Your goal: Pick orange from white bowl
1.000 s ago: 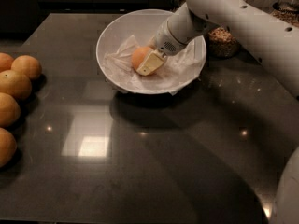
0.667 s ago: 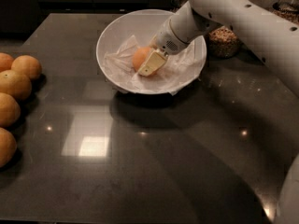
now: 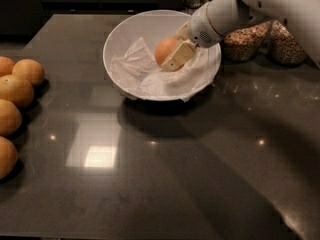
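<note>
The orange [image 3: 162, 49] is gripped by the hand [image 3: 171, 59] inside the white bowl [image 3: 118, 40], just over the crumpled paper [image 3: 131, 66], on the table [image 3: 165, 184].

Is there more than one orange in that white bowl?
No, the white bowl holds just one orange, with the claw closed on it; the other oranges lie out on the counter at left.

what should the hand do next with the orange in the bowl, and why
Probably lift straight up. The hand sits inside the white bowl, closed on the orange, which is not yet clear of the rim and sits over crumpled paper, so rising should free it.
</note>
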You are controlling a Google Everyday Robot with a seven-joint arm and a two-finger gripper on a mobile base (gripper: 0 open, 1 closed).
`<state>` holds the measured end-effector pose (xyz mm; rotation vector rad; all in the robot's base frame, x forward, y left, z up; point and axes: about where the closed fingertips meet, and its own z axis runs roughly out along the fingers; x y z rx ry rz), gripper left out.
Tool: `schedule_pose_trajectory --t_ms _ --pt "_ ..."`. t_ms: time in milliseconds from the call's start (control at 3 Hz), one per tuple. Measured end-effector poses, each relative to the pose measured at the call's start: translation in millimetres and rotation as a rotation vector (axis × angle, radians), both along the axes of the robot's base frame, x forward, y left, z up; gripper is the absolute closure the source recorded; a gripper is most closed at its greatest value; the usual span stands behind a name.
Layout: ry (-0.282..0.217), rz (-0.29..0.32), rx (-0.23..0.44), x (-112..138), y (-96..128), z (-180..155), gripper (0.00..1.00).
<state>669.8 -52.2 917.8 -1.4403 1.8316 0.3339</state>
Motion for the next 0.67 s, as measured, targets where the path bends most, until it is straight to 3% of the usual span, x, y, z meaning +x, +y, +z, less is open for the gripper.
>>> schedule_pose_trajectory --t_ms 333,667 --pt "-0.02 0.0 0.045 -6 -20 18 1.0" --pt "-0.062 0.031 0.049 -18 -28 42 1.0"
